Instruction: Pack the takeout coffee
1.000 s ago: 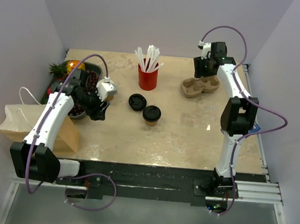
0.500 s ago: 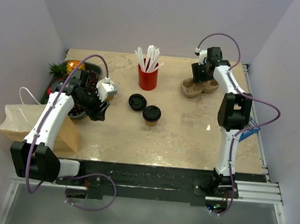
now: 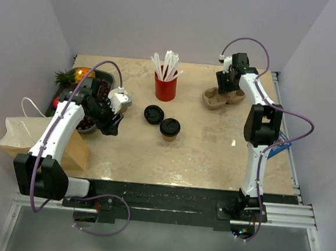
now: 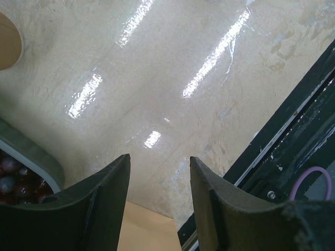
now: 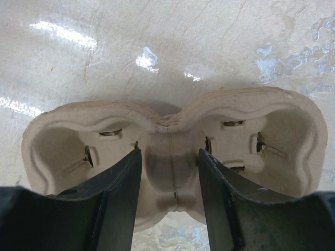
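The takeout coffee (image 3: 169, 127), a short tan cup with a black lid, stands mid-table, away from both grippers. My right gripper (image 3: 226, 87) is at the back right, low over a brown pulp cup carrier (image 3: 222, 96). In the right wrist view its open jaws (image 5: 168, 150) straddle the carrier's middle ridge (image 5: 171, 172), one finger in each cup well. My left gripper (image 3: 111, 125) hangs open over bare table (image 4: 159, 157), left of the coffee, with nothing between its fingers.
A loose black lid (image 3: 152, 114) lies just left of the coffee. A red cup of straws (image 3: 165, 86) stands behind them. A fruit tray (image 3: 102, 74) and a brown paper bag (image 3: 38, 141) sit at the left. A tan curved edge (image 4: 6, 44) shows in the left wrist view.
My right gripper has moved down onto the cup carrier, and its jaws have narrowed a little. The left arm has barely moved.
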